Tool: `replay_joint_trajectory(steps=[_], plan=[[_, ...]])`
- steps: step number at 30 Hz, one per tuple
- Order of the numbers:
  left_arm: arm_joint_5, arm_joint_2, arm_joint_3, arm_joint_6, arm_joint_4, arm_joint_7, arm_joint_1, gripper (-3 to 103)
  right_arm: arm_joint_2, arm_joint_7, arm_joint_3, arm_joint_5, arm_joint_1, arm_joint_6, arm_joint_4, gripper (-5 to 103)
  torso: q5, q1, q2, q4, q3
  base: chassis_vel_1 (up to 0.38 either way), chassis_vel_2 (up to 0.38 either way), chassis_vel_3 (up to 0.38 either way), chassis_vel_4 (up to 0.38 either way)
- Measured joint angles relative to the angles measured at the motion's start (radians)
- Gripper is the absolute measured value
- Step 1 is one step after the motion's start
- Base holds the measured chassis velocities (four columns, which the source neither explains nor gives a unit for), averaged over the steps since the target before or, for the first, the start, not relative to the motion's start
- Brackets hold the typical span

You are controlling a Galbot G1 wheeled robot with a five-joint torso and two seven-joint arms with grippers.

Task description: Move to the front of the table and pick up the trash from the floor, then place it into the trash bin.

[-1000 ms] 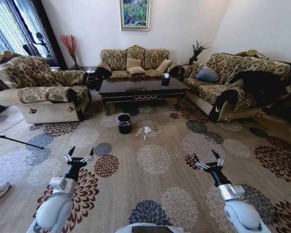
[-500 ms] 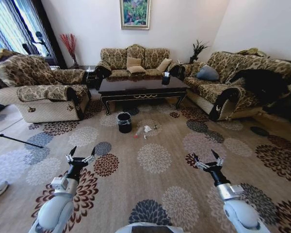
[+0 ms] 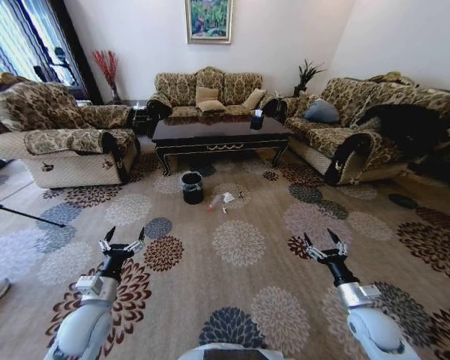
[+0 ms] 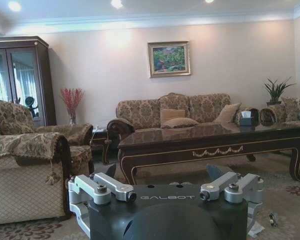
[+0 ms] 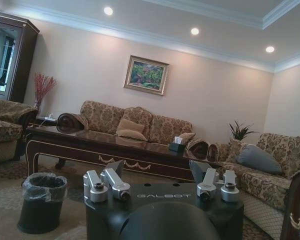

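Three patterned sofas (image 3: 208, 94) stand on a flowered carpet (image 3: 240, 244); a framed painting (image 3: 208, 21) hangs on the pale wall (image 3: 142, 37).

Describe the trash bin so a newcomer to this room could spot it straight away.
Start at the long dark coffee table in the middle of the sofas. On the flowered carpet just in front of its front rail, toward the table's left end, stands the trash bin. It is a small round black bucket with a clear liner over its rim, upright beside the low scattered trash.
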Motion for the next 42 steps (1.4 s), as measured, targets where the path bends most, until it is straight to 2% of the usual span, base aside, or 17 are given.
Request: replay_joint_trajectory(steps=[2, 4, 6, 9, 20, 42], plan=[[-0.001, 0.000, -0.001, 0.001, 0.000, -0.001, 0.000, 100, -0.001, 0.001, -0.002, -0.004, 0.001, 0.000, 0.000, 75, 0.0000, -0.005, -0.011, 0.0000, -0.007, 0.000, 0.000, 0.000, 0.000], [-0.001, 0.000, -0.001, 0.001, 0.002, -0.002, 0.000, 100, -0.003, 0.004, -0.004, 0.001, 0.002, -0.001, 0.001, 85, 0.0000, -0.008, -0.020, 0.0000, -0.011, 0.000, 0.000, 0.000, 0.000], [-0.001, -0.002, -0.001, 0.001, 0.003, -0.003, 0.001, 100, -0.003, 0.005, -0.004, 0.002, 0.002, -0.002, 0.003, 85, 0.0000, -0.011, -0.025, 0.0000, -0.015, 0.000, 0.000, 0.000, 0.000], [0.000, -0.010, 0.002, 0.001, 0.004, -0.005, 0.001, 100, -0.006, 0.007, -0.004, 0.000, 0.000, -0.003, 0.005, 99, 0.0000, -0.016, -0.039, 0.0001, -0.023, 0.000, 0.000, 0.000, 0.000], [-0.028, -0.015, -0.015, -0.007, 0.002, -0.007, 0.023, 100, -0.006, 0.007, 0.023, 0.000, -0.032, -0.003, 0.021, 100, 0.0000, -0.036, -0.088, 0.0000, -0.053, 0.000, 0.000, 0.000, 0.000], [-0.017, -0.016, -0.018, -0.010, -0.019, -0.016, 0.046, 100, 0.021, 0.002, 0.046, -0.006, -0.075, -0.005, 0.055, 100, 0.0000, -0.071, -0.178, -0.0001, -0.106, 0.000, 0.000, 0.000, 0.000]])
